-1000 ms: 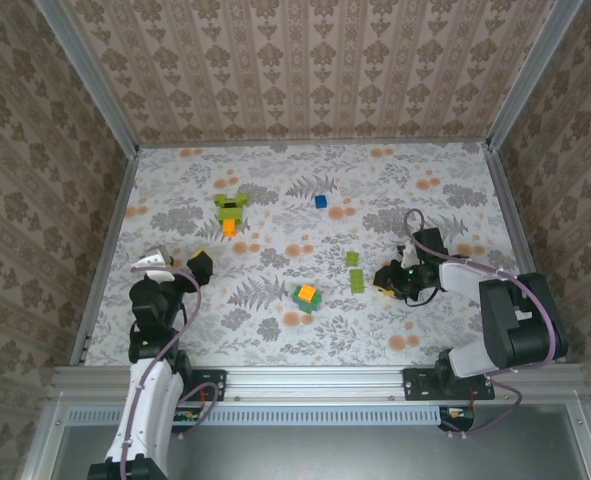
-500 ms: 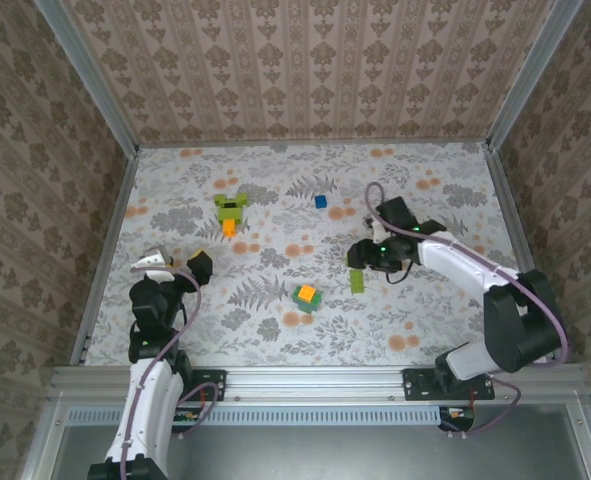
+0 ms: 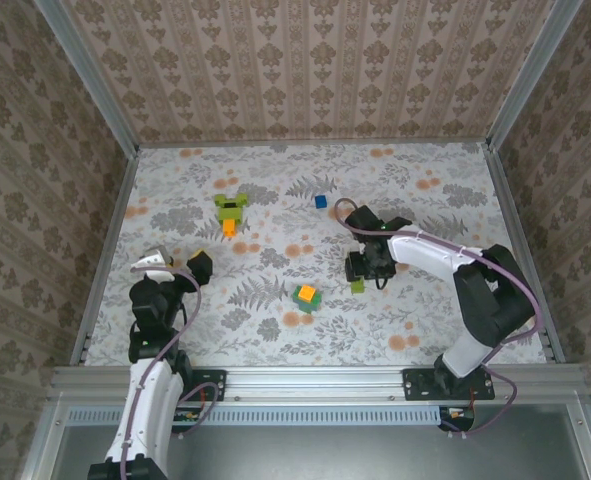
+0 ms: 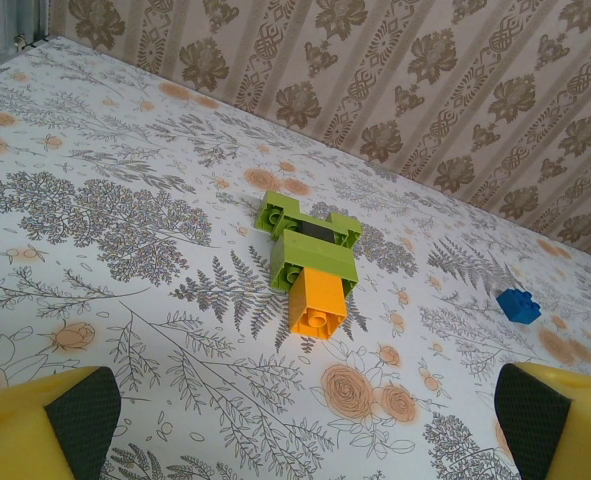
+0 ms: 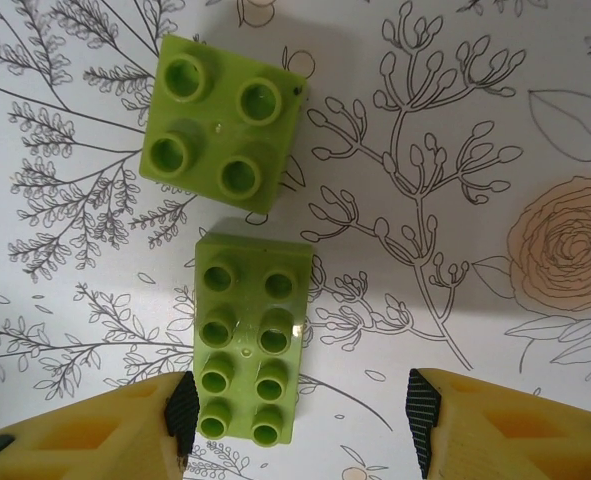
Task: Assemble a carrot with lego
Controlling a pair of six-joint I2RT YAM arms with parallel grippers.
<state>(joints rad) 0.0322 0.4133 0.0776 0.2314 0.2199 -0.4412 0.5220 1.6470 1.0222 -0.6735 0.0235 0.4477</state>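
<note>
Now right gripper (image 5: 297, 404) was swung over long brick (image 5: 247, 335), jaws parted, empty; left gripper (image 4: 305, 416) parted, idle; pick-up judged next.

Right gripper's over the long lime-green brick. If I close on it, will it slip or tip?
Likely rigid: the long lime-green brick looks like hard moulded plastic. Lying flat, studs up, it probably won't roll or tip. Its glossy sides may slip, and since it sits off-centre near one finger of the open right gripper, closing may skid it sideways.
</note>
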